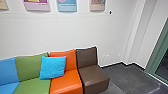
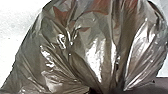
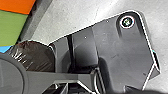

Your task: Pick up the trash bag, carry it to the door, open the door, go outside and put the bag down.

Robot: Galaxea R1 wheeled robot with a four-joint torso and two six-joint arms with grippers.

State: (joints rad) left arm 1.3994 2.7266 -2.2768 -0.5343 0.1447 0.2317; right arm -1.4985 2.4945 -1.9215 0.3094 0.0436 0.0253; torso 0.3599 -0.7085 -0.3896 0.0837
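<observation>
A dark, shiny trash bag (image 2: 97, 50) looms large in the left wrist view. Its folds draw together at my left gripper (image 2: 106, 91), which is shut on the gathered plastic. Part of the same dark bag (image 3: 35, 56) appears in the right wrist view, beyond the robot's own bar and plate. In the head view a green-framed glass panel (image 1: 155, 58) stands at the right edge; whether it is the door, I cannot tell.
A row of blue, green, orange and brown seats (image 1: 93, 76) runs along the white wall (image 1: 50, 32), with a blue cushion (image 1: 53, 67) on it. Dark grey floor (image 1: 126, 75) lies between the brown seat and the green frame. Posters (image 1: 67, 6) hang above.
</observation>
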